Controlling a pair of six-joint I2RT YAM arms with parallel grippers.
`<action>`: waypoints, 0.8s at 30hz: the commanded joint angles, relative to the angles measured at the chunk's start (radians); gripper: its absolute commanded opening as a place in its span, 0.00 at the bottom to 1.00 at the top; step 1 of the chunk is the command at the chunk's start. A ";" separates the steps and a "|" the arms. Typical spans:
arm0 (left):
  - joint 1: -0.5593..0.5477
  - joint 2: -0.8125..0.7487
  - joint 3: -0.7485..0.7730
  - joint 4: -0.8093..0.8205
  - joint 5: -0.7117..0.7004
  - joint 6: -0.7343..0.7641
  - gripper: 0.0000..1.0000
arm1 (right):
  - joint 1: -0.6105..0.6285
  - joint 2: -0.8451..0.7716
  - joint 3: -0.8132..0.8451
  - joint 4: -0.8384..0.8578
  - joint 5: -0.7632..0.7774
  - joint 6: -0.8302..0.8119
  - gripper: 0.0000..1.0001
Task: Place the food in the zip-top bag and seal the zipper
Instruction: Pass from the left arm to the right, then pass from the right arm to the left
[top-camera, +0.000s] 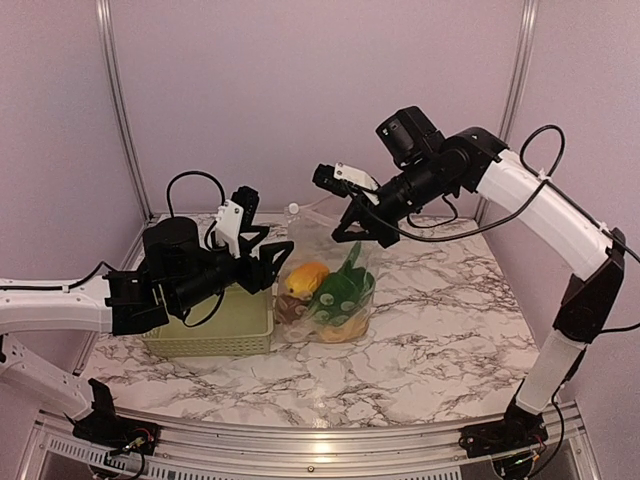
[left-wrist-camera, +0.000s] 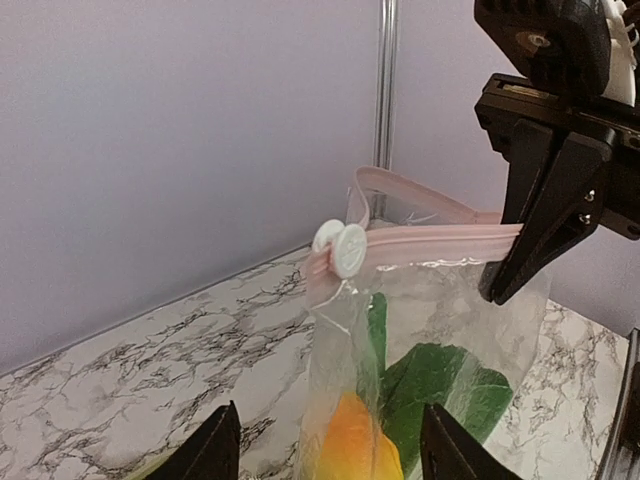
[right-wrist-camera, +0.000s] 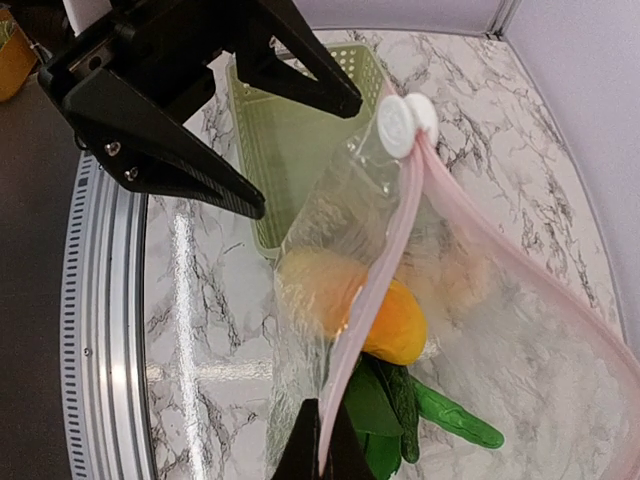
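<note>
The clear zip-top bag (top-camera: 335, 300) stands upright on the marble with the food inside. An orange-yellow piece (top-camera: 305, 278) lies beside green pieces (top-camera: 342, 292), and a brownish lump (top-camera: 289, 308) sits low at the left. The pink zipper (left-wrist-camera: 430, 240) runs along the bag's mouth, with a white slider (left-wrist-camera: 342, 248) at its left end. My right gripper (top-camera: 352, 232) is shut on the zipper strip (right-wrist-camera: 380, 270), holding the bag's top up. My left gripper (top-camera: 278, 265) hangs open just left of the bag below the slider, touching nothing. In the left wrist view its fingertips (left-wrist-camera: 215, 450) straddle the bag's lower part.
A pale green lattice basket (top-camera: 215, 325) stands left of the bag, under my left arm. Purple walls with metal posts (top-camera: 120, 110) close the back and sides. Bare marble lies in front and to the right of the bag.
</note>
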 joint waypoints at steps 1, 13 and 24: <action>0.042 -0.036 -0.040 0.082 0.142 0.088 0.64 | 0.009 -0.055 -0.019 -0.028 -0.042 -0.043 0.00; 0.122 0.065 0.064 0.067 0.587 0.061 0.62 | 0.009 -0.051 -0.040 -0.048 -0.058 -0.060 0.00; 0.134 0.114 0.079 0.117 0.583 0.042 0.43 | 0.009 -0.050 -0.041 -0.051 -0.048 -0.064 0.00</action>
